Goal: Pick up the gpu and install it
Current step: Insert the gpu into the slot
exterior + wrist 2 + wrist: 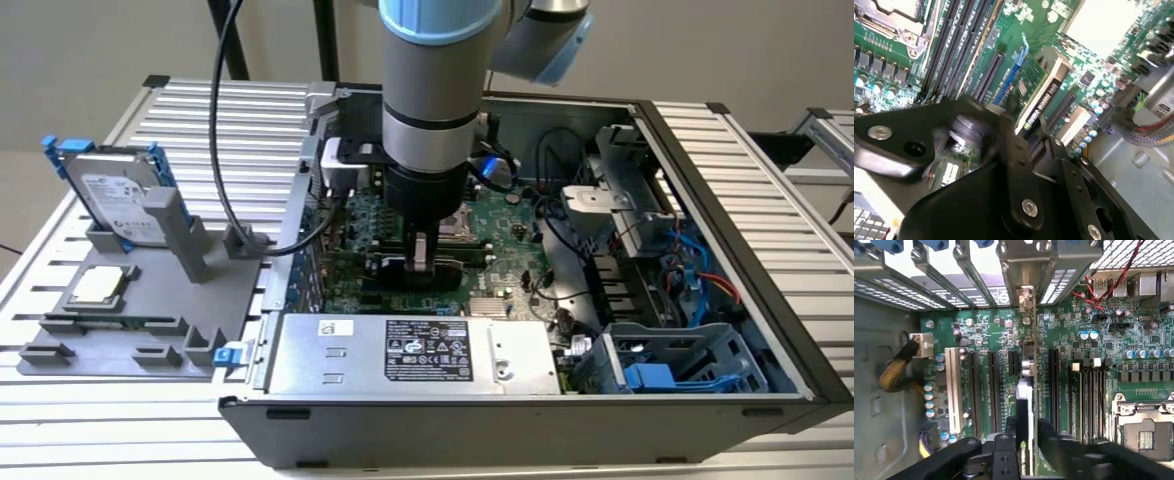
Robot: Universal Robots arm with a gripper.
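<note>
One gpu [1041, 97], edge-on above motherboard [984, 330] slots, lower part hidden; fingers [1054, 150] open around it inside case [727, 300].

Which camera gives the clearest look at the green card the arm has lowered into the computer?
The second wrist view: the gpu shows its green board and black cooler edge. The first wrist view shows it edge-on over the motherboard slots. In the exterior view the arm covers most of it.

Both wrist views close above motherboard [1004, 340]
</note>
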